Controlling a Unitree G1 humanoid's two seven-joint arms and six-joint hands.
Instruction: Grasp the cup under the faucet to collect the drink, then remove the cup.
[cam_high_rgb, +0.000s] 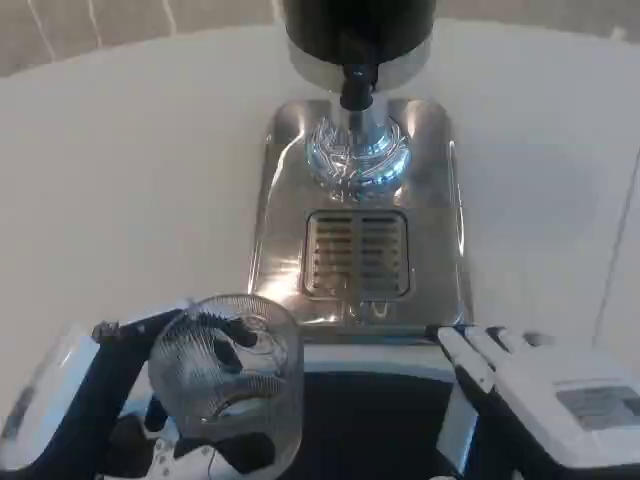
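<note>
Here, left fingers (232, 338): black-tipped, curled around a clear ribbed cup (228, 375), seen through the glass wall. The left hand (170, 400) grips the cup from the side and behind; cup upright, mouth toward the camera, near the bottom left of the picture. Whether there is liquid in it cannot be told; the glass looks clear.

Cup position: well away from the faucet (355, 85), in front of and to the left of the metal drip tray (285, 200), its rim just overlapping the tray's front left corner in this view. It hangs lifted off the table.

Right fingers (470, 350): white, stretched forward and close together, tips next to the front right corner of the tray. Nothing between them. The right hand (545, 385) lies flat, white back upward, at the bottom right.

Tray: shiny steel, with a slotted grille (357, 255) in the middle. Behind the grille, a chrome ring-shaped base (357, 155) sits directly under the black faucet spout. The dark body of the drink machine (360, 25) fills the top centre.

Tray and machine on a white table (130, 190).
</note>
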